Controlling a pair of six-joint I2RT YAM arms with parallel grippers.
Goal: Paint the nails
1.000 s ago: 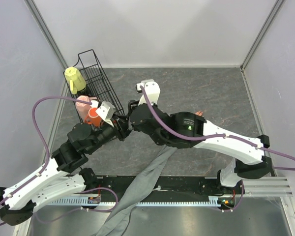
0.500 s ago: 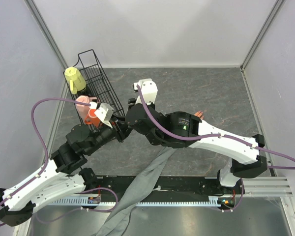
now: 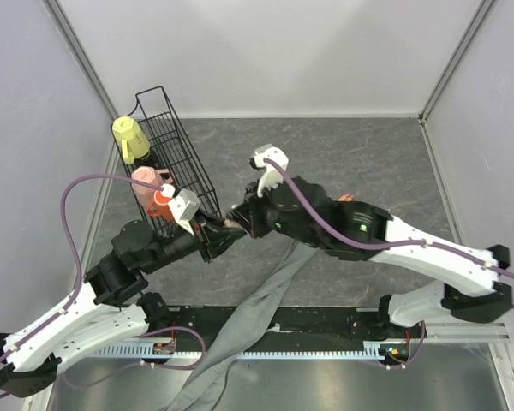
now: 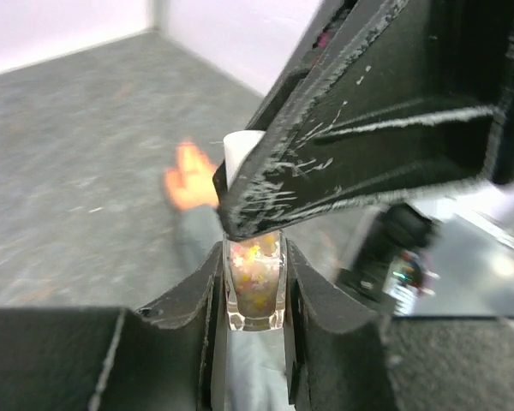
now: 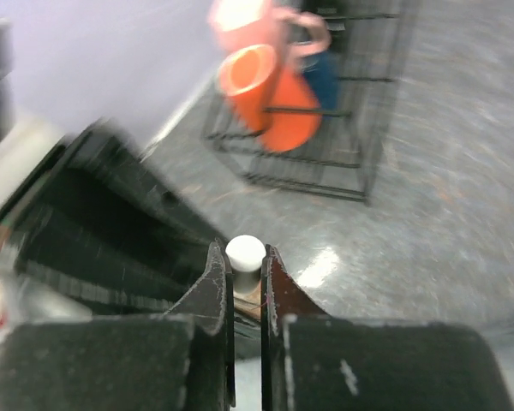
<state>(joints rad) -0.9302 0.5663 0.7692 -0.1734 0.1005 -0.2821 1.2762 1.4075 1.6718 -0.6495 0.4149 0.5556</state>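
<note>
From above, the left gripper (image 3: pixel 225 228) and the right gripper (image 3: pixel 238 221) meet at mid-table, just beside a wire basket (image 3: pixel 176 145). What they pinch is hidden there. The mannequin hand (image 3: pixel 347 198) peeks out from behind the right arm, and its grey sleeve (image 3: pixel 270 300) trails toward the near edge. The nails sit at its fingertips, too small to make out. The left wrist view supplies what the top one lacks. It shows the left gripper clamped on a small clear polish bottle (image 4: pixel 255 291) with glittery contents, upright between the jaws. A finger of the right gripper crosses over the bottle's white cap (image 4: pixel 240 150), and the mannequin hand lies blurred on the table beyond. Only the right wrist view shows the right jaws squeezed tight on that cap, with an orange cup (image 5: pixel 270 86) in the basket behind. The step looks like uncapping. I would hold the bottle firm and level, twist the cap about its own axis, then lift straight up so any brush clears the neck without dripping or tipping the bottle.
</note>
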